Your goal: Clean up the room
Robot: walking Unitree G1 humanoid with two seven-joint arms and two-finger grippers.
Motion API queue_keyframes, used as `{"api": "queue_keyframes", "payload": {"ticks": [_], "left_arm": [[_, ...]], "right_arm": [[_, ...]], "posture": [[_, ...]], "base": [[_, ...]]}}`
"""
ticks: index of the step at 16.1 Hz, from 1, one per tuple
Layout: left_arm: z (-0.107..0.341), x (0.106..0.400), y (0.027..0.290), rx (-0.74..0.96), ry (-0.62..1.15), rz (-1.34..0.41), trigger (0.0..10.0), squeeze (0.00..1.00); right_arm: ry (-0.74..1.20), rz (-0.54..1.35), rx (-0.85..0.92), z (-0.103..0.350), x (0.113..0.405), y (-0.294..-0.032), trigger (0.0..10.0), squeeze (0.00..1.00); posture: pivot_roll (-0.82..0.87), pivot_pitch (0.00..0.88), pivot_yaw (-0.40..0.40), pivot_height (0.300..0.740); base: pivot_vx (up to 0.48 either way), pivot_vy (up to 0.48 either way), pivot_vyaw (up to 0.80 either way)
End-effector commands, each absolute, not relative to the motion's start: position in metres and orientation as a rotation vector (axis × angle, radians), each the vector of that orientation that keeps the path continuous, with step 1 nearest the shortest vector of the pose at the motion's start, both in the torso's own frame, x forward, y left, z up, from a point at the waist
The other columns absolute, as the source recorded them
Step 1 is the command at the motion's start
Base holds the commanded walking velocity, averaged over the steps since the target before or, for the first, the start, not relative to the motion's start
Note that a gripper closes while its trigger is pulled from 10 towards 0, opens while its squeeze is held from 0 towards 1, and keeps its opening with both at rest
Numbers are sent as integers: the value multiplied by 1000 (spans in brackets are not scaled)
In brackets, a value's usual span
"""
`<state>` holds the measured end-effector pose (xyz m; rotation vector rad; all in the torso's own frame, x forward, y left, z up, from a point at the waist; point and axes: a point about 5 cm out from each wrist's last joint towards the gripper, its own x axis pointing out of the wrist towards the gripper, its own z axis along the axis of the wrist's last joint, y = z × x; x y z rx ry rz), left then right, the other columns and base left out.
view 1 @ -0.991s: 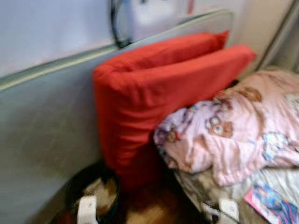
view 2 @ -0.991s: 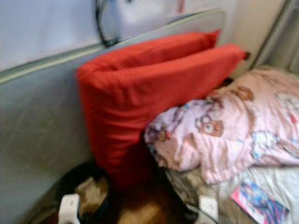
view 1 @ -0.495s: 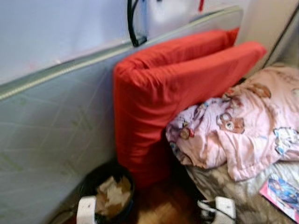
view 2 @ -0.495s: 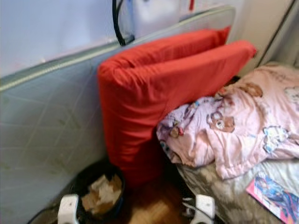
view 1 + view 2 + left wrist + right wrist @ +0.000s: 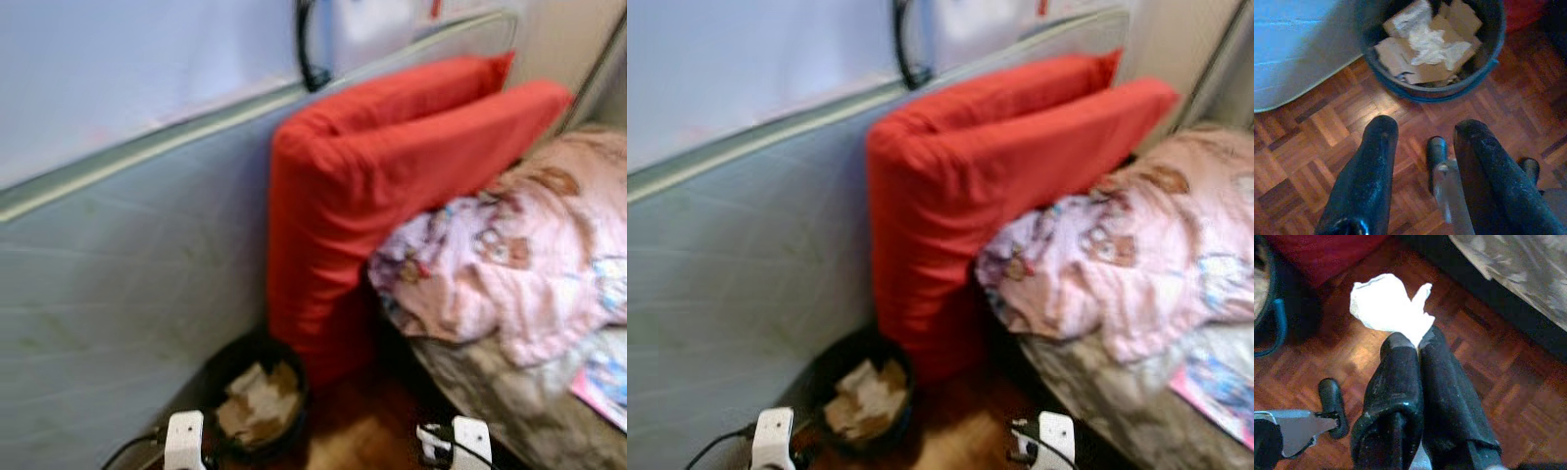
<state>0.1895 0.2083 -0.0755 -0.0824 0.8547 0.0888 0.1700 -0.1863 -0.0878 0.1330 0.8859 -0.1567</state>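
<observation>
My right gripper (image 5: 1418, 340) is shut on a crumpled white tissue (image 5: 1388, 303), held above the parquet floor (image 5: 1488, 396) beside the bed. A dark round waste bin (image 5: 257, 397) holding cardboard scraps and white paper stands on the floor at the foot of the red cushions (image 5: 382, 196). My left gripper (image 5: 1422, 134) hangs open over the floor just short of the bin (image 5: 1432, 44), nothing between its fingers.
A grey mattress (image 5: 118, 264) leans along the wall on the left. On the right is a bed with a pink patterned blanket (image 5: 519, 264) and a magazine (image 5: 1215, 387). A black cable (image 5: 309, 49) hangs on the wall above.
The whole picture has shifted right across the frames, so the camera has turned left; the bin now sits nearer the middle. Nothing in the room has moved.
</observation>
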Motion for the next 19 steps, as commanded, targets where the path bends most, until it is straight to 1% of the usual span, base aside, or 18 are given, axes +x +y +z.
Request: {"api": "queue_keyframes", "payload": {"ticks": [1,19], "left_arm": [[-78,186,209,-81,877,91,10000,0],[-77,187,210,-82,872,91,10000,0]], "right_arm": [[887,-163,128,-88,170,-189,10000,0],[887,-171,136,-88,170,-189,10000,0]], "posture": [[-66,0,48,740],[-65,0,51,740]], "base": [[0,266,0],[0,269,0]]}}
